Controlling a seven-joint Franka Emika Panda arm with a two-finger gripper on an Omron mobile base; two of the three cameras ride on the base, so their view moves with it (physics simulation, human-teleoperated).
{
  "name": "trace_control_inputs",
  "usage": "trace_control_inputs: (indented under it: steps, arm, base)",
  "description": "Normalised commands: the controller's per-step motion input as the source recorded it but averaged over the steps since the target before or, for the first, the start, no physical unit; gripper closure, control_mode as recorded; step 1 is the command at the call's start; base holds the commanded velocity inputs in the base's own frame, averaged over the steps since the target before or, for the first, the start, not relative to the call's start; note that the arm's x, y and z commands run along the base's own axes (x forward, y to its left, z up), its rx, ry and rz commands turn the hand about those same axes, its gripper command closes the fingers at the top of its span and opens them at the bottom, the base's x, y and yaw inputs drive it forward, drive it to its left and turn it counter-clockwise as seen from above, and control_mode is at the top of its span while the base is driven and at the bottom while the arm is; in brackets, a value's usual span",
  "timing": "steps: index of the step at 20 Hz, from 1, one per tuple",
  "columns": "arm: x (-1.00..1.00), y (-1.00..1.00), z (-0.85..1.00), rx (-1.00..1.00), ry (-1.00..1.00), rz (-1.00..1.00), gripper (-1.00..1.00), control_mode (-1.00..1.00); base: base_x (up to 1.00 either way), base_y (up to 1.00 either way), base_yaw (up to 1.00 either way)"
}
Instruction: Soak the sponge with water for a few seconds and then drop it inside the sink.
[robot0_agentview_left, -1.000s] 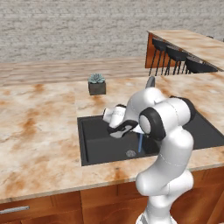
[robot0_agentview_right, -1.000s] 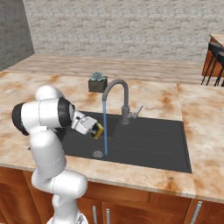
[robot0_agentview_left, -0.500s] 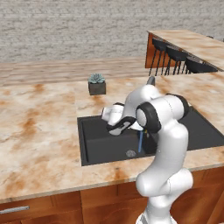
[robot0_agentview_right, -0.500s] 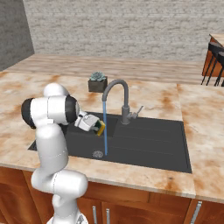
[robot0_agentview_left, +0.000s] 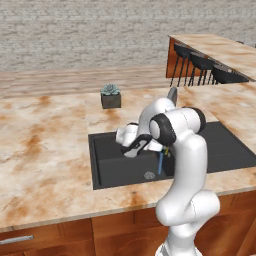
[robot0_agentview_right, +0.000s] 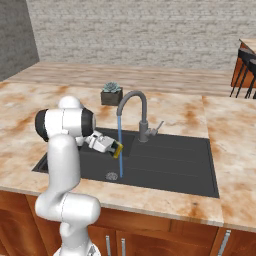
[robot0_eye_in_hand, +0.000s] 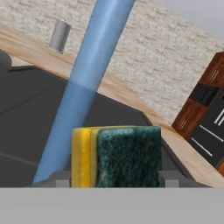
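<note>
Now soaking: sponge (robot0_eye_in_hand: 117, 155) pinched between the jaws, yellow layer on one side and green scrub layer on the other, held over the sink (robot0_agentview_right: 165, 165) just beside the water (robot0_agentview_right: 120, 145).
Jaws: closed on the sponge from both flanks, tips barely visible at the bottom of the hand view; gripper (robot0_agentview_right: 111, 147) hanging low above the basin, left of the faucet (robot0_agentview_right: 137, 112).
Contact with stream: from the hand view, water (robot0_eye_in_hand: 83, 94) passing just along the yellow edge; cannot tell whether touching or only beside.
Doing it well: best to nudge the sponge sideways so the stream lands on its middle, not its edge; hold steady, grip firm but not crushing, and stay inside the basin walls.
Release: afterwards, likely safest to part the jaws over the black floor near the drain (robot0_agentview_right: 112, 176), away from the table (robot0_agentview_right: 45, 107) edge.
Nearby: potted plant (robot0_agentview_left: 111, 97) on the table behind the sink, well apart.
Writing: no brands, labels or readable text anywhere.
</note>
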Motion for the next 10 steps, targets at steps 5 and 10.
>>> trace_control_inputs:
  steps: [5,10]
  arm:
    - [0.23,0.00,-0.06,-0.05,0.04,0.00,1.00,-1.00]
    - [0.26,0.00,-0.08,-0.07,0.04,0.00,1.00,-1.00]
  base:
    - [0.00,0.00,0.00]
    - [0.00,0.00,0.00]
